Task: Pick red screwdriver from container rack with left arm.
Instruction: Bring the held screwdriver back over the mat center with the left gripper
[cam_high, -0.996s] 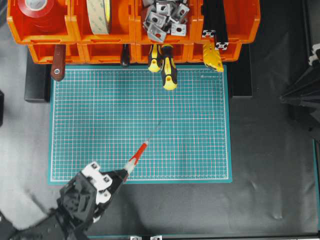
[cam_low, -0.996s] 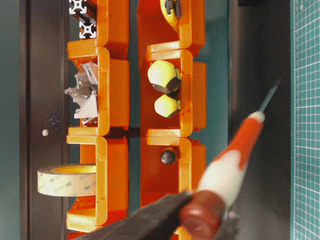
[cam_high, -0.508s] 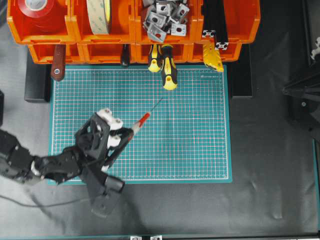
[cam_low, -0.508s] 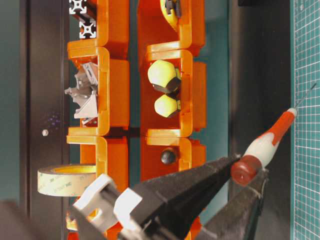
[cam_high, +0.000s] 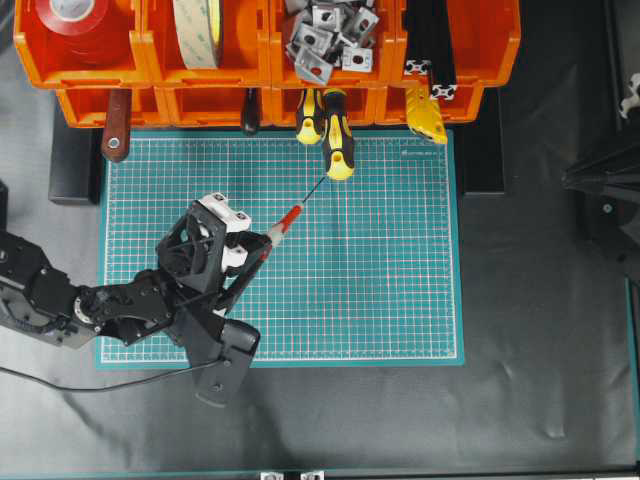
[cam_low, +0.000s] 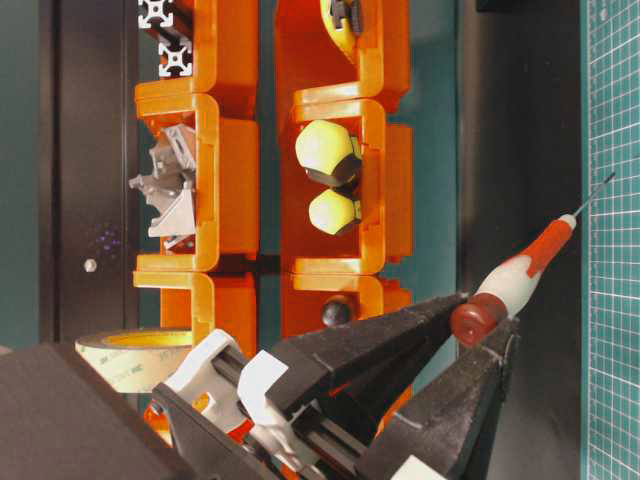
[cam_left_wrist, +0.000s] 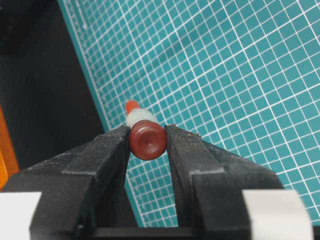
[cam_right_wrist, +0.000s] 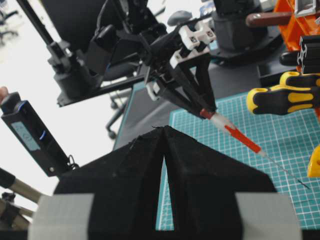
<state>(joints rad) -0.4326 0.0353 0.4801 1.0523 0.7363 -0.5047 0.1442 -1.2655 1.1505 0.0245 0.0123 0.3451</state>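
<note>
Your left gripper (cam_high: 258, 247) is pinching the red screwdriver (cam_high: 283, 224) by the very butt of its handle, and the left wrist view shows the dark-red end cap (cam_left_wrist: 147, 141) squeezed between the two fingertips (cam_left_wrist: 107, 150) with little handle inside the grip. The tool is out of the container rack (cam_high: 265, 55) and appears to be held in the air above the green cutting mat (cam_high: 400, 290), its thin shaft pointing up-right toward the yellow-and-black screwdrivers (cam_high: 337, 135) that hang from the lower bins. Because the hold is so close to the end, treat it as marginal: the round cap could pivot or squirt out if you swing fast. Move slowly, keep the wrist angle steady so the long shaft does not lever against the pads, and do not ease the squeeze. Watch the tip; in the overhead view it sits near the nearest yellow handle, so draw away from the rack rather than sideways along it. Your right gripper (cam_right_wrist: 164, 175) is parked well off to the side with its fingers pressed together on nothing; leave it there.
</note>
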